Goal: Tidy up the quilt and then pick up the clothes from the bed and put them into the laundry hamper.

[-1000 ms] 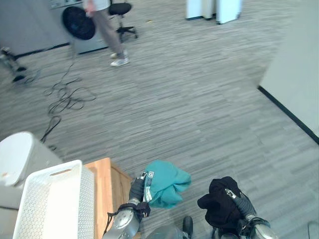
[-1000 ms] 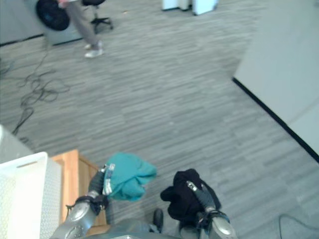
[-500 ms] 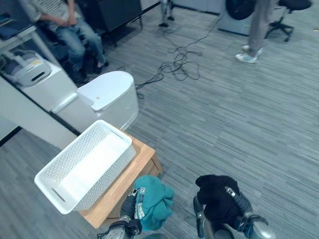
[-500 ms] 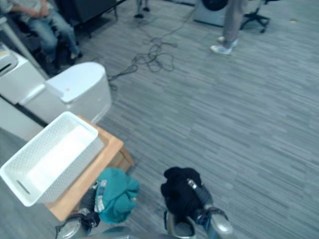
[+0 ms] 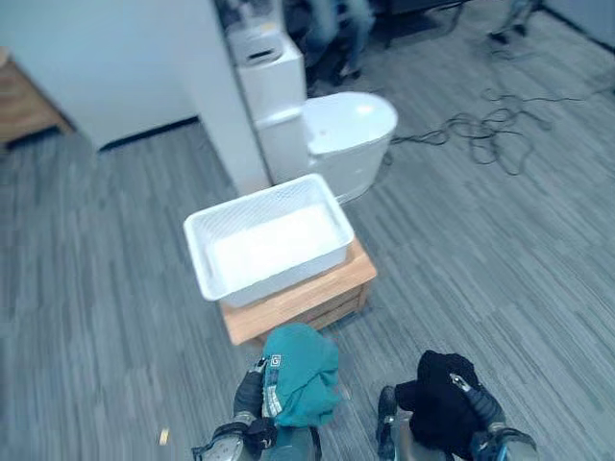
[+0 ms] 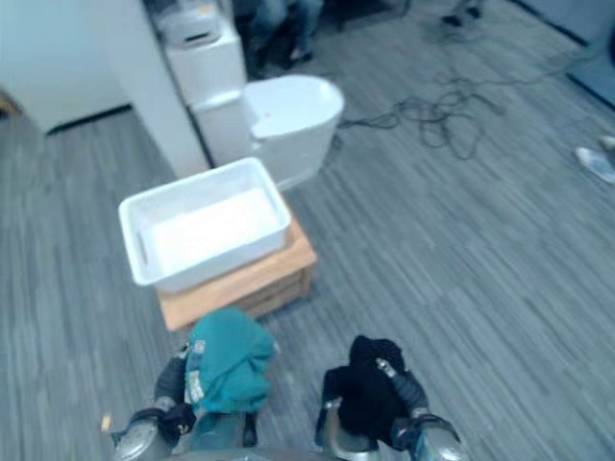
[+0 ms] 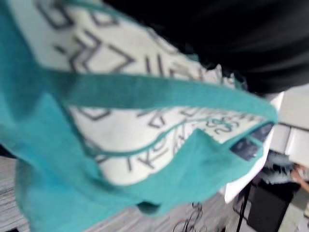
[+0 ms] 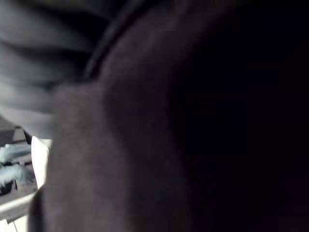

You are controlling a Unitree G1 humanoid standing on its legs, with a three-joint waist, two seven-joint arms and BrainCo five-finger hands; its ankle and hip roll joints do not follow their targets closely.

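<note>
At the near left we see our left hand [image 5: 258, 384] raised in front of us, its fingers curled around a bunched teal garment [image 5: 300, 376] that bulges up and to the right of the wrist; in the left wrist view the same teal cloth [image 7: 72, 183] lies right against the camera with a white printed label on it. Just beyond that garment, a little farther out on the floor, stands a low wooden stand [image 5: 298, 298], and on top of it rests a white plastic laundry hamper [image 5: 197, 252] with perforated walls, turned at a slight angle. Behind the hamper, farther away and to its right, sits a white rounded toilet [image 5: 351, 125] next to a white column [image 5: 216, 86], with seated person's legs [image 5: 332, 24] at the far edge. Black cables [image 5: 490, 130] loop on the grey carpet at the far right. At the near right, our right hand [image 5: 468, 397] is clamped on a black garment [image 5: 437, 403], bundled over the fingers; the right wrist view shows the dark cloth [image 8: 193, 121] pressed close. The two garments are held apart, both short of the hamper.
</note>
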